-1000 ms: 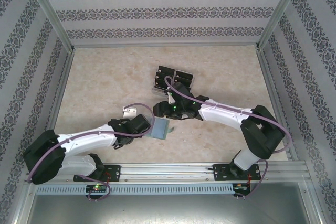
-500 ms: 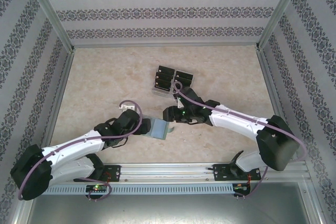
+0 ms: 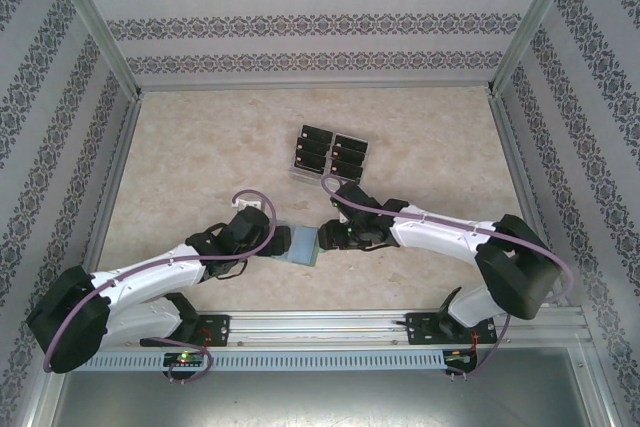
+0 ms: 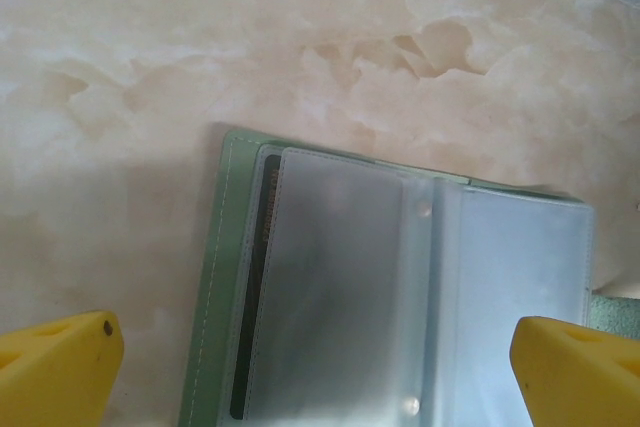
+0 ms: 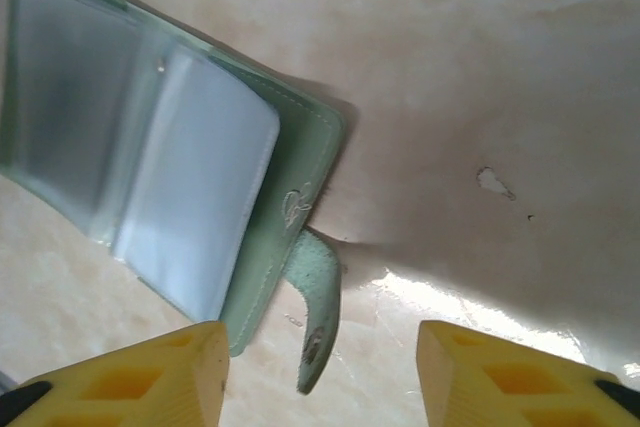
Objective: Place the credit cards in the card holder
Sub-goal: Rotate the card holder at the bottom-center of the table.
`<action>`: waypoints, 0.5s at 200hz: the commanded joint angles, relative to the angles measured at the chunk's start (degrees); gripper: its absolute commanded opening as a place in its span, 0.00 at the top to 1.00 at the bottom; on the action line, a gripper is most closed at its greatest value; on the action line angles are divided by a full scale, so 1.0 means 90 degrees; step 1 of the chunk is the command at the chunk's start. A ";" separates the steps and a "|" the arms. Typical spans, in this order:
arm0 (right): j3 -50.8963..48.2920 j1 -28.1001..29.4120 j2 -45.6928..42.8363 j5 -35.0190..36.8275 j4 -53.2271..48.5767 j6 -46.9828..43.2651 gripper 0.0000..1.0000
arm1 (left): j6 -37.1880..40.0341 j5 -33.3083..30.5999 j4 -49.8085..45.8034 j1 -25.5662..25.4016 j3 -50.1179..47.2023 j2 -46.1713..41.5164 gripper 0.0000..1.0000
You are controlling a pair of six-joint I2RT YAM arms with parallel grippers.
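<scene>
The card holder (image 3: 301, 244) lies open on the marble-patterned worktop (image 3: 200, 147), near its front edge, directly between the two hands. The left hand (image 3: 280, 243) sits just beside its left edge and the right hand (image 3: 324, 237) just beside its right edge. In the left wrist view the yellow fingertips (image 4: 60, 367) stand wide apart over the holder's near end, gripping nothing. The clear plastic sleeves (image 4: 340, 287) are spread flat, and a dark card edge (image 4: 250, 317) shows behind the leftmost one. In the right wrist view that hand's fingers (image 5: 130, 382) are likewise spread apart. The holder's green clasp tab (image 5: 318, 307) sticks out into the gap between them, touching neither finger, and the rest of the holder lies up and to the left. The credit cards (image 3: 328, 155) lie in two columns in a clear tray (image 3: 298, 175) farther back on the worktop, well apart from both hands.
</scene>
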 commanded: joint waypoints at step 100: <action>0.0205 -0.0218 0.0290 -0.0338 -0.0281 -0.1129 0.97 | 0.0178 -0.0133 -0.0167 0.0091 0.0397 -0.0171 0.00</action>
